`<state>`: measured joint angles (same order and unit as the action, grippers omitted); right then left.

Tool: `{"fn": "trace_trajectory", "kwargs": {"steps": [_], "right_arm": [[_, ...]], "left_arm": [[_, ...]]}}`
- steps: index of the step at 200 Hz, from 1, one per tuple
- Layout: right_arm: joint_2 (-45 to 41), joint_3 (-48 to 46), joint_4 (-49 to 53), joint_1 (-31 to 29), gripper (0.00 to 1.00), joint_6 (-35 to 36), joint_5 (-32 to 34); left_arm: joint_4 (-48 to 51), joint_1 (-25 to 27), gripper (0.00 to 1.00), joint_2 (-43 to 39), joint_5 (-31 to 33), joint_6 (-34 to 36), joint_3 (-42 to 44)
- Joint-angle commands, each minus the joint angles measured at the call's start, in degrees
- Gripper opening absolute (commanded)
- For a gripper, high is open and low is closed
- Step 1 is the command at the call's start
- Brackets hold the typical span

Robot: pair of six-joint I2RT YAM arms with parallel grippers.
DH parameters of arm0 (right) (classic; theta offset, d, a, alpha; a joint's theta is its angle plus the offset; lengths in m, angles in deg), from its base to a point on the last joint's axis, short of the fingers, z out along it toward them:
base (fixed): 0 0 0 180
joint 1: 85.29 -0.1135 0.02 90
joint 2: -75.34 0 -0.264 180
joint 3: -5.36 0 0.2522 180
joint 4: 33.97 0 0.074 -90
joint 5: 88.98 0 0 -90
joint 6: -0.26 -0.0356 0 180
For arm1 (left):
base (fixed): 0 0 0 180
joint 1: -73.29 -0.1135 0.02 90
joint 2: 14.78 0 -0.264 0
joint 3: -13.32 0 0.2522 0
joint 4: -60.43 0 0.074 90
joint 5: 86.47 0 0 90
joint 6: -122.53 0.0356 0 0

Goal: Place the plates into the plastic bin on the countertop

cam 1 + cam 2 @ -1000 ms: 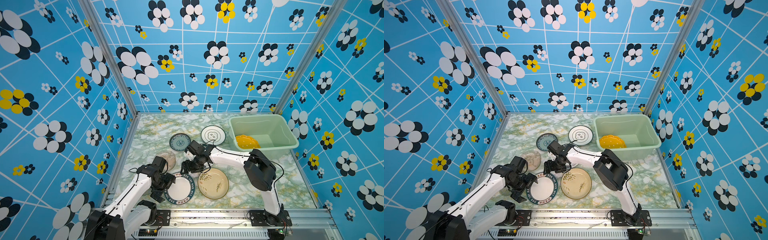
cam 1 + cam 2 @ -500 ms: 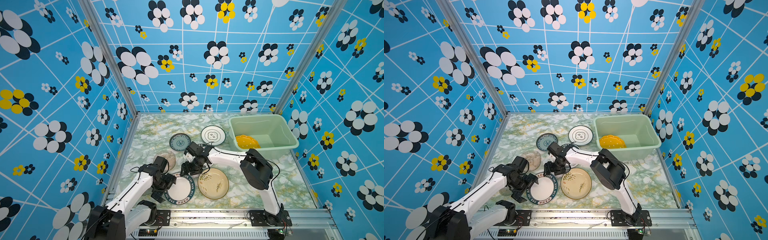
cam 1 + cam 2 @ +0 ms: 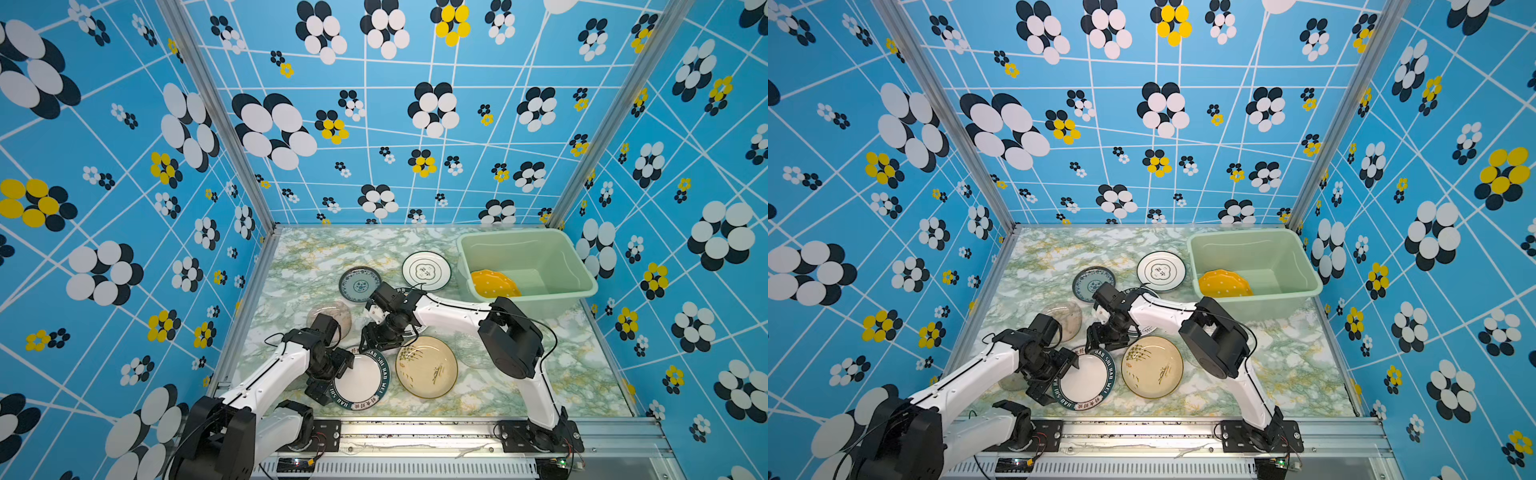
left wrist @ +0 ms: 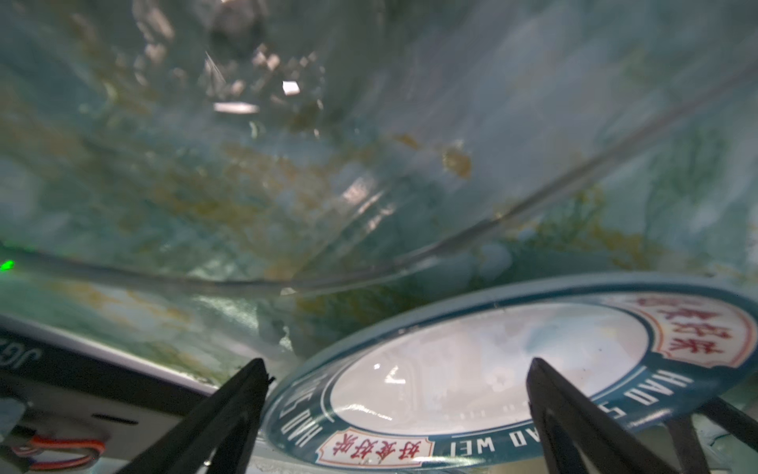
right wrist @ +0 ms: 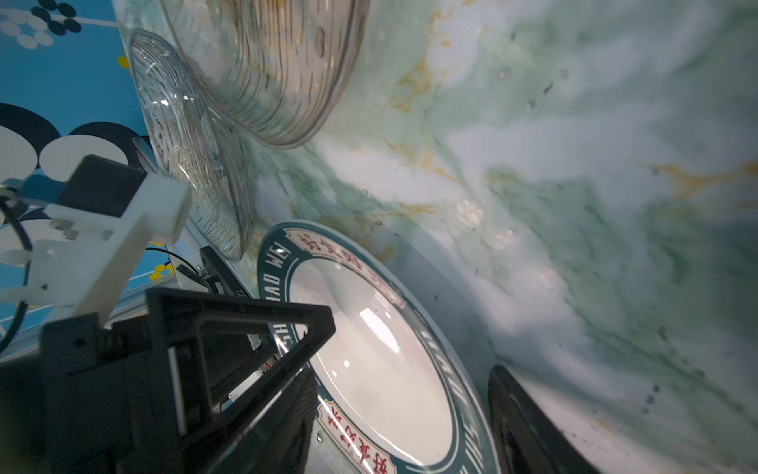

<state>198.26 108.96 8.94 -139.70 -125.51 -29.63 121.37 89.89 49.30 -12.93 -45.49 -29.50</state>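
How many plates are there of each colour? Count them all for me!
White with dark rims: 3
Blue-patterned: 1
Yellow dotted: 1
Beige: 1
Clear glass: 3
Total: 9 plates

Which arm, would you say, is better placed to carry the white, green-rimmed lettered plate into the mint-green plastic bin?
Likely right: the right end effector straddles the plate's rim, and the bin stands on that side; the left end effector straddles it too.
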Motion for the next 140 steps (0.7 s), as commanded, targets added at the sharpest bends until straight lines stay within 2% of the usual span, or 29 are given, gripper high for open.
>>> {"fn": "trace_trajectory", "kwargs": {"steps": [1,140], "right_arm": [[1.28,1.35,1.82,-0.17,0.65,0.22,-2.45],[0.75,2.29,-2.22,-1.0,0.41,-1.83,-10.52]], "left_arm": [[-0.51,0.48,1.0,0.37,1.48,-1.06,0.52],[-2.24,0.47,0.99,-0.04,2.23,-0.69,0.58]]}}
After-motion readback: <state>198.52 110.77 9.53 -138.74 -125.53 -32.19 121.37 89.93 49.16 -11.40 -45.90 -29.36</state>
